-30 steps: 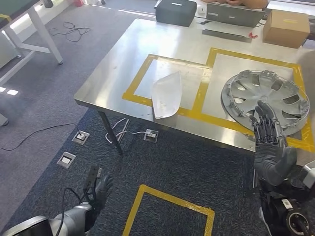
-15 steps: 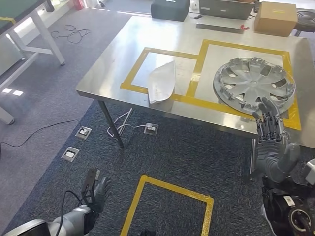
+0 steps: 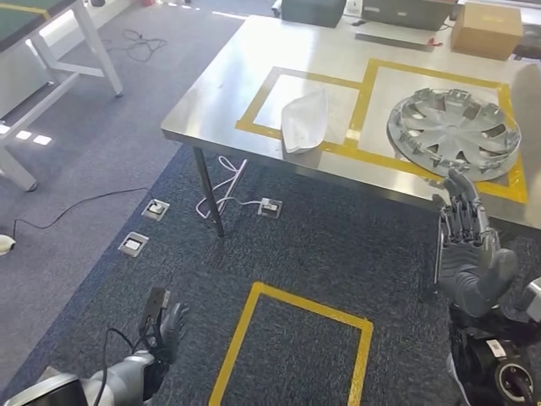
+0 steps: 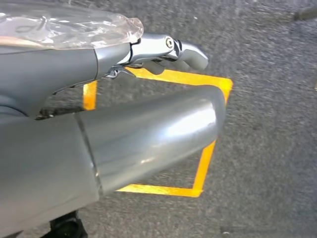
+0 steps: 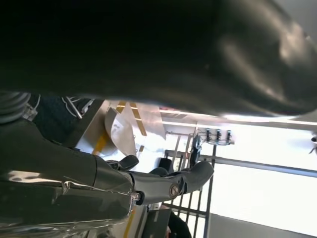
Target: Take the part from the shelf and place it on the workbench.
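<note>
1. Silver plastic, ribbed and spoked, the hubcap-like part [image 3: 454, 133] lay flat on the steel workbench [image 3: 210, 110], inside the right-hand box of yellow tape [image 3: 366, 85] in the head view.
2. A white, shell-shaped piece [image 3: 305, 121] rested in the neighbouring taped box, its lower edge lying over the tape line, well apart from the silver part.
3. The right hand [image 3: 469, 245] was raised in front of the bench edge in the head view, palm up and fingers extended and close together, holding nothing; its fingertips sat just below the part's near rim without touching it.
4. The left hand [image 3: 167, 326] hung low over the dark carpet, beside a yellow taped square on the floor [image 3: 297, 347]; it held nothing, and its fingers were apart.
5. The left wrist view added a close look at that hand: a thick grey thumb [image 4: 149, 131] and a straight metallic finger [image 4: 168, 49] stretched over the same floor square, with nothing between them.
6. The right wrist view showed what the head view could not: the white piece [image 5: 120, 130] seen from low down on the bench top, and bright windows behind, with dark fingers [image 5: 176, 183] extended and bare.
7. A cardboard box [image 3: 486, 28] stood closed at the far edge of the bench, so its contents could not be told; a dark case [image 3: 311, 10] stood further along the same edge.
</note>
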`<state>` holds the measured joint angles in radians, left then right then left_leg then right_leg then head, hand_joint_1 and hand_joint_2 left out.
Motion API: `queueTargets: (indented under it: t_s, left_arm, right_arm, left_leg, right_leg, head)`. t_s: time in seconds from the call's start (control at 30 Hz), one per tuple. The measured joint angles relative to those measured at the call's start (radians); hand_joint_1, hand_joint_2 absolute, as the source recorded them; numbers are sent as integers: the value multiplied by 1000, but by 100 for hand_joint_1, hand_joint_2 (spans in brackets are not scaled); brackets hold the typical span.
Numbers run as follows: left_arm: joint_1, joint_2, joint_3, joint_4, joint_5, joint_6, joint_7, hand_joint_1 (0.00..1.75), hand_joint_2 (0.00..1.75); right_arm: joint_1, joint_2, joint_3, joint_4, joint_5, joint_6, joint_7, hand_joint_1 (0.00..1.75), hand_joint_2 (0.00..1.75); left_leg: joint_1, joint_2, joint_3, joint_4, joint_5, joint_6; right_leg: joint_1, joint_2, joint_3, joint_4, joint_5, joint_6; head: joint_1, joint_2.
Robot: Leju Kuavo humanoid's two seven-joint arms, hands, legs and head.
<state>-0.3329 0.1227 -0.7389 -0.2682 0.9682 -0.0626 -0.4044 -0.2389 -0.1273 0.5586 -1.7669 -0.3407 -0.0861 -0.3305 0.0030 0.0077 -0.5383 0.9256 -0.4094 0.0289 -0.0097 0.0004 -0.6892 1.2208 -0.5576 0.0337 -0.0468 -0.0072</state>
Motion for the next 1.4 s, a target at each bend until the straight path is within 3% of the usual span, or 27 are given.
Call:
queueTargets:
  t_s: [0.03, 0.07, 0.1, 0.13, 0.17, 0.23, 0.27, 0.33, 0.37, 0.43, 0.5, 0.53, 0.6, 0.67, 0.73, 0.77, 0.83, 0.9, 0.93, 1.0, 1.07, 1.1, 1.13, 1.2, 1.27, 1.3, 1.4]
  left_arm:
    - [1, 0, 0, 0, 0, 0, 0, 0, 0]
    - [1, 0, 0, 0, 0, 0, 0, 0, 0]
    - [2, 0, 0, 0, 0, 0, 0, 0, 0]
    - [2, 0, 0, 0, 0, 0, 0, 0, 0]
    - [2, 0, 0, 0, 0, 0, 0, 0, 0]
    - [3, -1, 0, 0, 0, 0, 0, 0, 0]
    - [2, -1, 0, 0, 0, 0, 0, 0, 0]
    - [3, -1, 0, 0, 0, 0, -1, 0, 0]
    - [3, 0, 0, 0, 0, 1, -1, 0, 0]
    - [5, 2, 0, 0, 0, 2, -2, 0, 0]
    - [6, 3, 0, 0, 0, 3, -4, 0, 0]
    - [7, 4, 0, 0, 0, 4, -4, 0, 0]
    - [8, 4, 0, 0, 0, 6, -4, 0, 0]
    - [10, 4, 0, 0, 0, 9, -5, 0, 0]
    - [10, 4, 0, 0, -1, 10, -5, 0, 0]
    - [9, 4, 0, 0, -2, 10, -6, 0, 0]
    - [11, 3, 0, 0, -4, 10, -5, 0, 0]
    - [13, 3, 0, 0, -5, 7, -4, 0, 0]
    - [13, 3, 1, 0, -5, 5, -4, 0, 0]
    - [13, 4, 1, 0, -5, -2, -2, 0, 0]
    - [16, 4, 1, 0, -5, -10, 0, 0, 0]
    - [18, 5, 1, 0, -4, -14, 0, 0, 0]
    - [20, 5, 1, 0, -4, -16, 0, 0, 0]
    - [22, 5, 1, 0, -2, -19, 0, 0, 0]
    - [24, 5, 3, 0, 1, -19, -1, 0, 0]
    - [26, 5, 4, 0, 2, -20, -1, 0, 0]
    - [31, 4, 13, 0, 5, -22, -2, 0, 0]
  right_arm:
    - [1, -1, 0, 0, 0, 0, 0, 0, 0]
    - [1, -1, 0, 0, 0, -1, 0, 0, 0]
    - [2, -1, 0, 0, 0, -1, 0, 0, 0]
    - [2, -1, 0, 0, 0, -1, 0, 0, 0]
    - [2, -1, 0, 0, 0, -1, 0, 0, 0]
    - [-1, -1, 0, -1, 0, 0, 0, 0, 0]
    - [-2, -1, 0, -1, 0, 1, -1, 0, 0]
    - [-3, -1, 0, -1, 0, 2, -1, 0, 0]
    - [-3, -1, 0, -1, 0, 2, 0, 0, 0]
    - [-3, -1, 0, -1, -1, 4, 1, 0, 0]
    - [-2, -1, 0, -1, -2, 4, 1, 0, 0]
    - [0, -1, 0, -1, -2, 5, 2, 0, 0]
    - [3, -1, 0, 0, -2, 6, 2, 0, 0]
    - [6, -1, 0, 0, -3, 8, 2, 0, 0]
    - [7, -1, -1, 0, -1, 9, 2, 0, 0]
    - [8, -1, -2, -1, 1, 11, 2, 0, 0]
    - [12, -1, -4, -1, 8, 13, 5, 0, 0]
    - [19, -2, -6, -1, 14, 15, 10, 0, 0]
    - [22, -2, -8, -1, 17, 16, 11, 0, 0]
    - [29, -3, -12, -1, 22, 18, 15, 0, 0]
    - [40, -4, -16, -1, 27, 20, 19, 0, 0]
    - [47, -4, -16, -1, 29, 21, 20, 0, 0]
    - [52, -4, -16, -1, 32, 22, 22, 0, 0]
    - [61, -4, -17, -5, 40, 22, 23, 0, 0]
    - [68, -4, -19, -11, 48, 23, 23, 0, 0]
    - [71, -4, -19, -14, 51, 23, 23, 0, 0]
    - [84, -4, -21, -22, 59, 24, 23, 0, 0]
  left_leg:
    - [-3, 0, -18, 1, 13, 0]
    - [-5, 0, -35, 1, 27, 0]
    - [-7, 0, -52, 2, 39, -1]
    - [-8, 0, -66, 3, 51, -3]
    - [-9, 0, -77, 4, 62, -6]
    - [-9, 0, -88, 3, 82, -14]
    - [-6, 0, -88, -1, 93, -20]
    - [-3, 0, -90, -7, 109, -32]
    - [-2, -2, -98, 3, 96, -37]
    - [-1, -4, -130, 76, 9, -46]
    - [3, -5, -172, 218, -94, -56]
    - [6, -5, -187, 284, -109, -60]
    - [11, -5, -179, 337, -65, -66]
    - [17, -8, -96, 240, -13, -71]
    - [19, -20, 10, 84, -29, -67]
    - [18, -24, 40, 35, -46, -61]
    - [13, -21, 48, 11, -55, -42]
    - [12, -9, 42, 10, -47, -23]
    - [12, -3, 37, 9, -42, -14]
    - [7, 8, 24, 9, -32, -3]
    - [2, 18, 11, 10, -24, 1]
    - [0, 24, 7, 10, -21, 1]
    - [-2, 29, 5, 10, -18, 0]
    - [-5, 41, 4, 11, -16, -2]
    - [-7, 53, 2, 13, -13, -9]
    - [-8, 61, 0, 14, -11, -13]
    - [-8, 75, -4, 21, -12, -26]
  right_leg:
    - [0, 0, 1, 51, -4, -1]
    - [1, 0, 17, 68, 18, -3]
    - [2, 0, 49, 46, 54, -7]
    - [4, 0, 99, -13, 85, -12]
    - [8, 0, 158, -98, 90, -19]
    - [17, 0, 258, -258, 63, -29]
    - [21, 0, 278, -300, 49, -32]
    - [21, -2, 269, -317, 61, -39]
    - [18, -3, 259, -322, 71, -45]
    - [11, -6, 234, -329, 96, -57]
    - [11, -5, 208, -328, 122, -59]
    - [11, -4, 194, -326, 135, -58]
    - [10, -4, 164, -320, 156, -53]
    - [7, -2, 138, -309, 170, -45]
    - [8, 3, 118, -293, 178, -34]
    - [9, 5, 112, -287, 182, -29]
    - [9, 9, 104, -282, 191, -17]
    - [5, 10, 88, -254, 170, -7]
    - [3, 9, 69, -211, 139, -4]
    - [1, 6, 13, -66, 54, 2]
    - [1, 6, -17, 46, 5, 4]
    - [1, 5, -4, 45, 9, 3]
    - [2, 3, 30, 0, 30, -1]
    - [8, -22, 129, -158, 82, -12]
    - [19, -49, 185, -263, 101, -24]
    - [23, -53, 190, -277, 98, -29]
    - [21, -29, 187, -285, 112, -43]
  head:
    - [2, 0]
    - [3, 0]
    - [3, 0]
    - [3, 0]
    - [2, 0]
    - [2, 0]
    - [3, 0]
    - [5, 0]
    - [7, 0]
    - [5, 0]
    - [0, 0]
    - [-2, 0]
    - [-6, 0]
    - [-8, 0]
    - [-11, 0]
    - [-11, 0]
    - [-9, 0]
    - [-6, 0]
    - [-3, 0]
    - [3, 0]
    - [5, 0]
    - [5, 0]
    - [5, 0]
    - [4, 0]
    - [5, 0]
    - [5, 0]
    - [5, 0]
